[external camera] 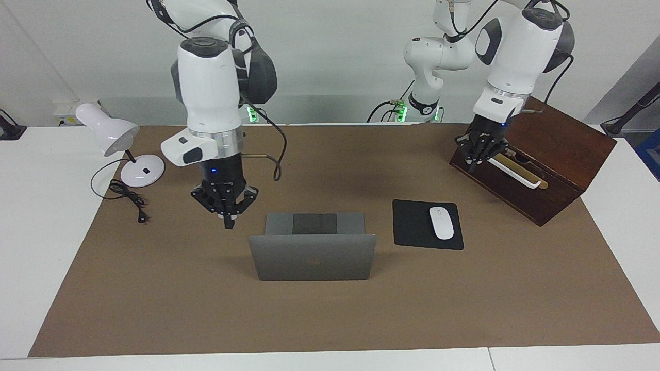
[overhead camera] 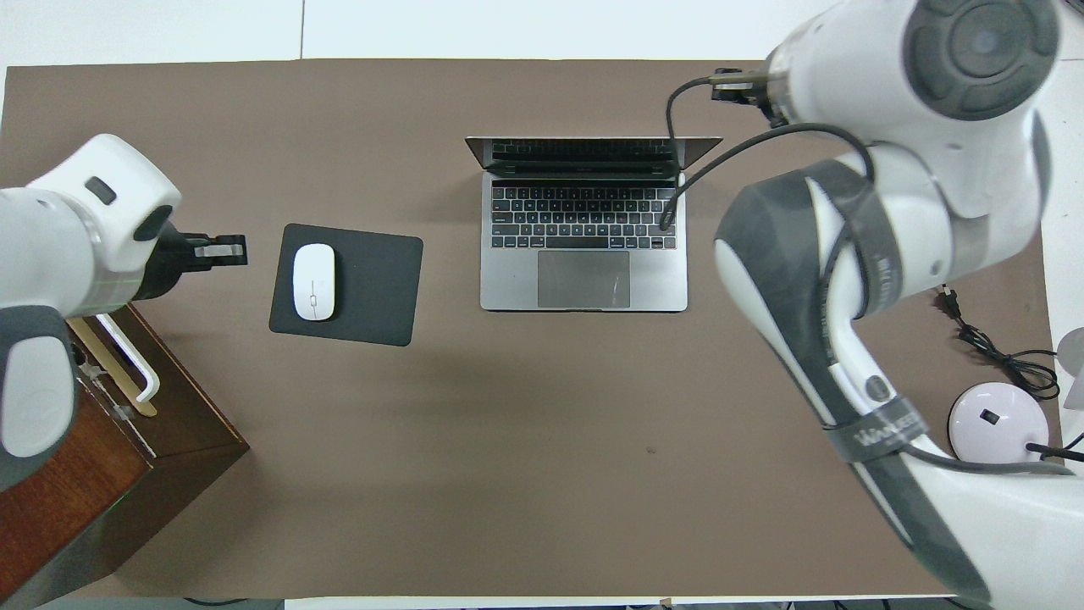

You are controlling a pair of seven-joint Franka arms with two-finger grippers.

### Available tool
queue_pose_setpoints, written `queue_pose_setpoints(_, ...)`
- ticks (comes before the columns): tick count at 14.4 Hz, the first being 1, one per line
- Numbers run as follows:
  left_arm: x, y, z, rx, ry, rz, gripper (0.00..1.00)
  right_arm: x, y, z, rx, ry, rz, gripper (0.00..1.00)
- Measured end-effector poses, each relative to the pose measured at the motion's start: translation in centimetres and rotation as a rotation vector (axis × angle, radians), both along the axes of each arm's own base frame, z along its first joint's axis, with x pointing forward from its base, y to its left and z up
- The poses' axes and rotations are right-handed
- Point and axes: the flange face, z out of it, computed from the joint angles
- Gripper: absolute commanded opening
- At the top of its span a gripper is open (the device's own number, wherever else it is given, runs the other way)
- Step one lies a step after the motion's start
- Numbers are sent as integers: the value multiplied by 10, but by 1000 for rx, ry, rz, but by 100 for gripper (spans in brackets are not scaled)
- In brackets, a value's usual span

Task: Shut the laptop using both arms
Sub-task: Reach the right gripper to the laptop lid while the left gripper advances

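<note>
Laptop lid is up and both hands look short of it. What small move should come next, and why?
Probably bring the shut right hand from beside the thin silver-grey laptop to the top edge of its upright lid; the shut left hand hangs by the brown wooden box, so it must travel too.

White table (external camera: 31, 216) under brown mat (external camera: 206, 309) bearing open laptop (external camera: 312, 256)
</note>
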Motion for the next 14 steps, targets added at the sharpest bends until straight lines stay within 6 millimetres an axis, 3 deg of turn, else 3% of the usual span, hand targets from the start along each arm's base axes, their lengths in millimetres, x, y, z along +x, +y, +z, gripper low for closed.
queue_pose_setpoints(2, -14, -22, -17, -9, -45, -55, 0, -3, 25, -9, 37, -14, -62, 0)
queue_pose_setpoints(4, -31, -44, -38, -20, -99, -107, 0, -2, 38, -13, 64, -49, -107, 0)
queue_pose_setpoints(7, -63, -85, -82, -43, -177, -196, 0, 5, 43, -15, 98, -108, -125, 0)
queue_pose_setpoints(10, -91, -115, -118, -67, -245, -272, 0, 9, 43, -24, 6, -151, -89, 0)
queue_pose_setpoints(14, -95, -137, -147, -65, -330, -372, 0, 9, 57, -36, -85, -175, -32, 0)
